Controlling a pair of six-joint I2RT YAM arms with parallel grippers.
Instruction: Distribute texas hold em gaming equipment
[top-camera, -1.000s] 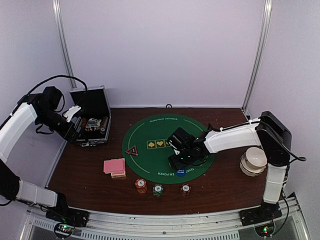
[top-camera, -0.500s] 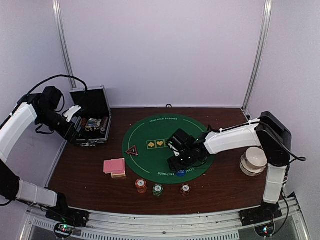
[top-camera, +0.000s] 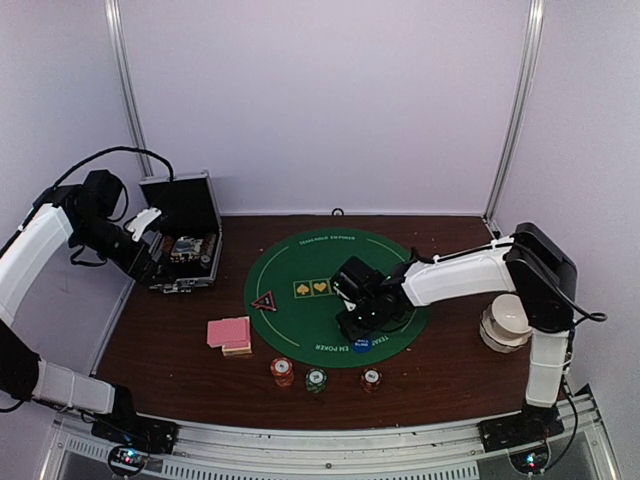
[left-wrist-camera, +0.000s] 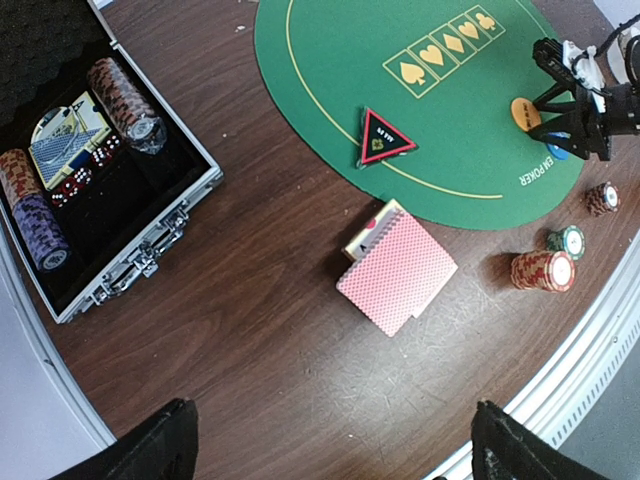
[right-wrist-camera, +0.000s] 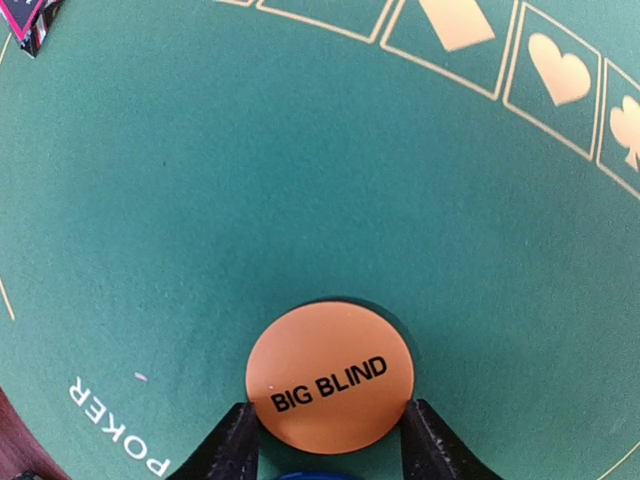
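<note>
Over the last second the right hand had drawn its fingers in from a wider spread. They were now at the two opposite edges of the orange marker disc, the one lettered BIG BLIND. The hand itself had stayed over the same spot on the green felt mat. The disc lay flat on the mat's near-right part, not yet raised, with the blue marker disc just beside it on the side toward the mat's near rim. So the hand was closing on the orange disc. I judged this to be the start of a pick-up: the disc was being caught at the rim and could next be carried to its place.

The left hand had stayed spread wide and grasped nothing. It hung above the surface off the mat's left side, near the open case.

The rest of the equipment looked unmoved:
- The black-red triangle sat on the mat's left edge.
- The playing cards lay on the surface just off the mat's near-left.
- Three chip stacks stood in a row beyond the mat's near rim.

Much of the distributing seemed still to be done.
</note>
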